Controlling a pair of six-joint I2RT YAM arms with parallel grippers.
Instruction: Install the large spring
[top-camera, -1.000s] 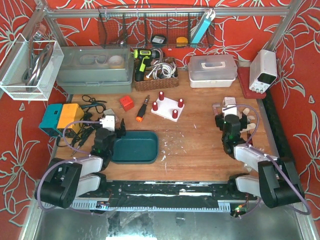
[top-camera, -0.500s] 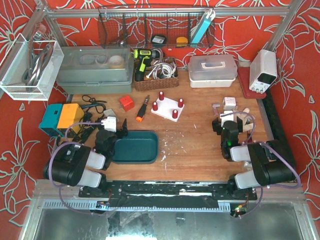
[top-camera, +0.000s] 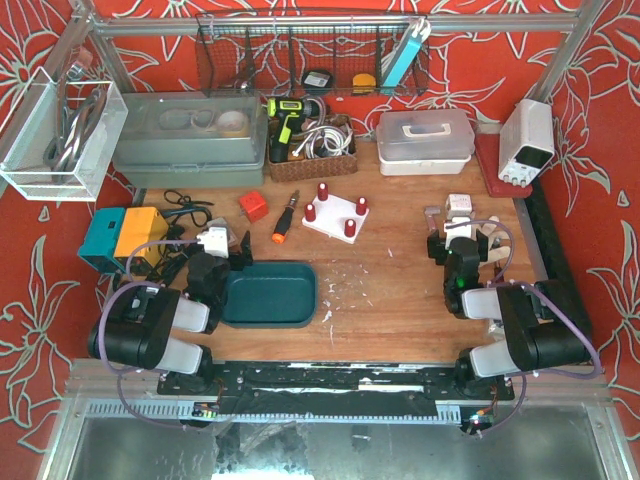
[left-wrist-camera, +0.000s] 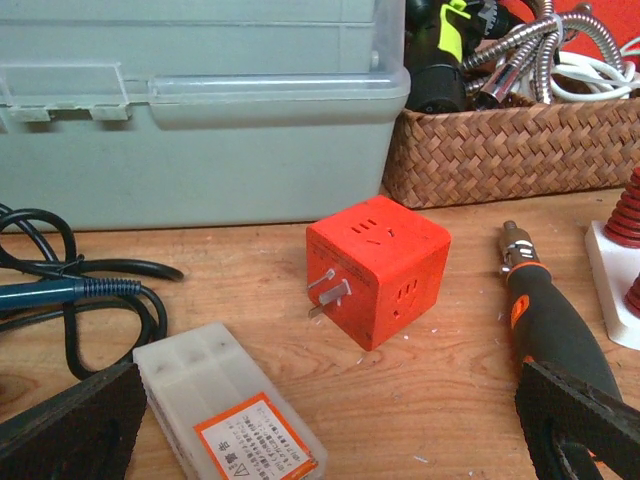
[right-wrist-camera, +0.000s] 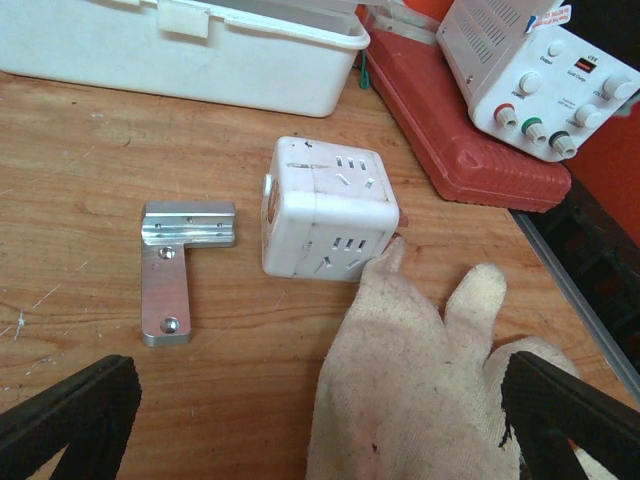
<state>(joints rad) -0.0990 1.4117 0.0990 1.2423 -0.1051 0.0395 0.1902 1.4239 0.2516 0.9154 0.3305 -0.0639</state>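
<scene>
A white base plate (top-camera: 335, 213) with several red springs on posts stands at the table's middle back. Its left edge (left-wrist-camera: 612, 290) and two red springs (left-wrist-camera: 627, 200) show at the right of the left wrist view. I cannot tell which spring is the large one. My left gripper (top-camera: 222, 252) is open and empty, low over the table left of the plate; in its wrist view (left-wrist-camera: 325, 440) the jaws stand wide apart. My right gripper (top-camera: 462, 238) is open and empty at the right, over a work glove (right-wrist-camera: 430, 390), as its wrist view (right-wrist-camera: 320, 420) shows.
Ahead of the left gripper are an orange plug cube (left-wrist-camera: 378, 267), a clear plastic box (left-wrist-camera: 225, 410), a screwdriver (left-wrist-camera: 555, 330), black cables, a grey toolbox (left-wrist-camera: 200, 100) and a wicker basket (left-wrist-camera: 510, 150). A green tray (top-camera: 270, 293) lies beside it. Ahead of the right gripper are a white socket cube (right-wrist-camera: 328, 208) and a metal bracket (right-wrist-camera: 172, 268).
Both arms have folded up at the elbows. The left gripper has shifted slightly back and left; the right gripper has stayed near the white cube and glove. Both stay open and empty.
</scene>
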